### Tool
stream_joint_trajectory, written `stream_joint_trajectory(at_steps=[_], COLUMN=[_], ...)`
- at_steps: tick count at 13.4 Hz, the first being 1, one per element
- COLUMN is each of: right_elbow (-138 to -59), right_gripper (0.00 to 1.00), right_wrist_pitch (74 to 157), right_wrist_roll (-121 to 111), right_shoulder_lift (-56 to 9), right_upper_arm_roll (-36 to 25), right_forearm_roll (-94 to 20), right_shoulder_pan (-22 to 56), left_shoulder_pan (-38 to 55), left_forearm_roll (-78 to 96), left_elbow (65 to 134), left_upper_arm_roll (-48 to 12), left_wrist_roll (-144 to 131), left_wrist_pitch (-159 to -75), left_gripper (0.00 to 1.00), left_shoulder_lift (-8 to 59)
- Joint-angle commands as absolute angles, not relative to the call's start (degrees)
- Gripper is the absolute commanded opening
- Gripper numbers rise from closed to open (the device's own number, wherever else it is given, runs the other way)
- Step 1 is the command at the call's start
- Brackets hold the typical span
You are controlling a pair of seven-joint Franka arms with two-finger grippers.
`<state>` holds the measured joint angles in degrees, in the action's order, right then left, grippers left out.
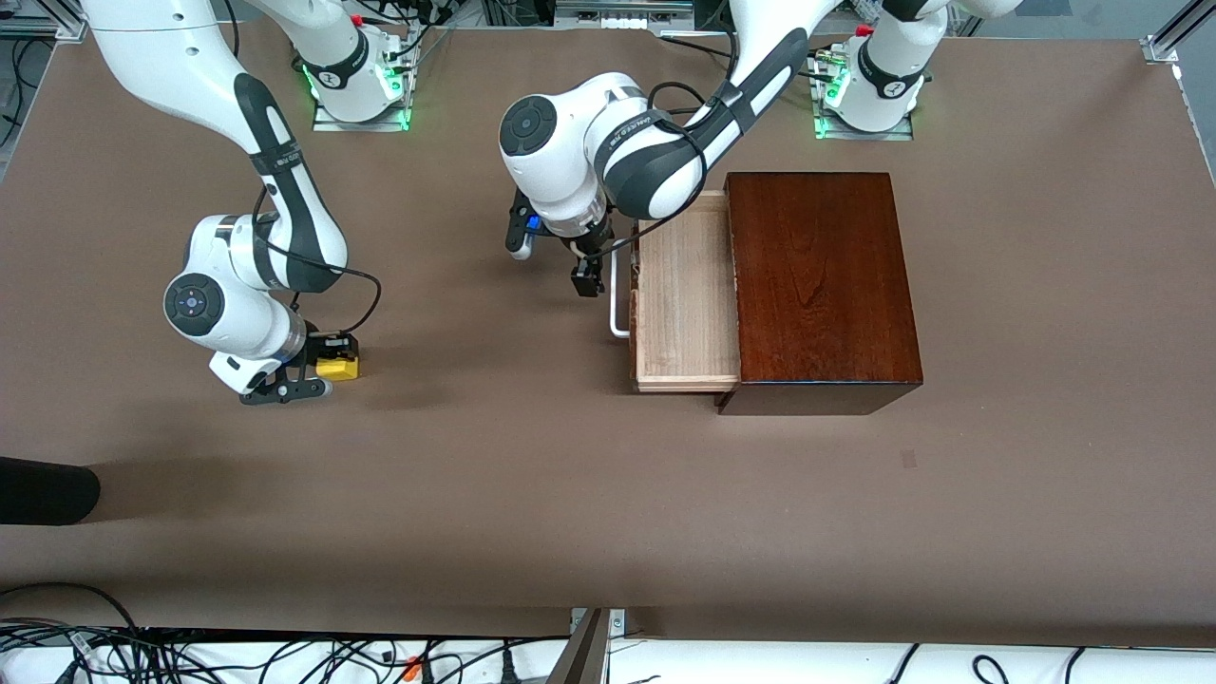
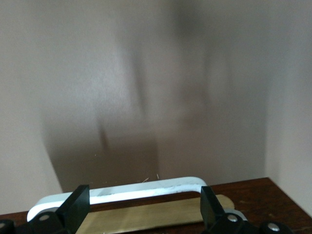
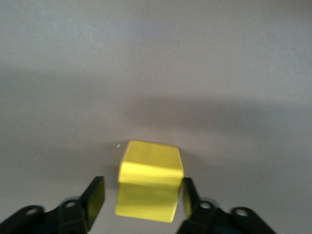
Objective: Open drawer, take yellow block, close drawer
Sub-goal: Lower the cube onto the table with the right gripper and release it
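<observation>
Front view showed the right gripper (image 1: 328, 366) toward the right arm's end of the table, fingers spread around the yellow block (image 1: 338, 367) resting there, while the left gripper (image 1: 587, 277) hung wide open beside the white handle (image 1: 617, 294) of the pulled-out drawer (image 1: 686, 299).

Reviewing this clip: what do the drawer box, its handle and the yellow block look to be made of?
The box looks like dark reddish-brown wood with a polished finish: grain and a faint sheen show on top. The open drawer is pale, unfinished-looking wood with fine straight grain. Its handle is a smooth white bar, painted metal or plastic; I cannot tell which. The yellow block is plain, matte and evenly coloured, possibly painted wood or plastic.
</observation>
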<state>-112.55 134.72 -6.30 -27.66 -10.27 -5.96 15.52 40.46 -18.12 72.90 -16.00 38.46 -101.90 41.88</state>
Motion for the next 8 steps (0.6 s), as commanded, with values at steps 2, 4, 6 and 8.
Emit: stream_joint_trajectory(at_steps=[2,4,6,8], right_elbow=[-111.9,-111.9,-112.1,-111.8], right_gripper=[1.0,1.0,1.0,1.0], right_wrist_pitch=[134.3,131.1,128.9,125.6], right_wrist_roll=[-6.1,-6.3,-6.3,-6.2], right_shoulder_lift=[-24.7,-19.5,-14.4,-9.8], right_upper_arm_roll=[-9.9,-9.9,-10.0,-10.0], right_forearm_roll=[-5.3,-5.4,-5.4,-5.4], right_shoulder_pan=[15.5,15.6,14.7,13.8], left_shoulder_pan=[40.3,40.1,39.7,39.5], left_forearm_roll=[-19.7,-19.7,-19.7,-19.8], left_elbow=[75.0,75.0,75.0,75.1], left_upper_arm_roll=[-15.6,-15.6,-15.5,-15.3], left_wrist_roll=[40.9,41.0,41.0,41.0], left_wrist_pitch=[-100.5,-98.9,-98.4,-97.6], left_gripper=[1.0,1.0,1.0,1.0], left_shoulder_lift=[40.3,39.9,39.6,39.4])
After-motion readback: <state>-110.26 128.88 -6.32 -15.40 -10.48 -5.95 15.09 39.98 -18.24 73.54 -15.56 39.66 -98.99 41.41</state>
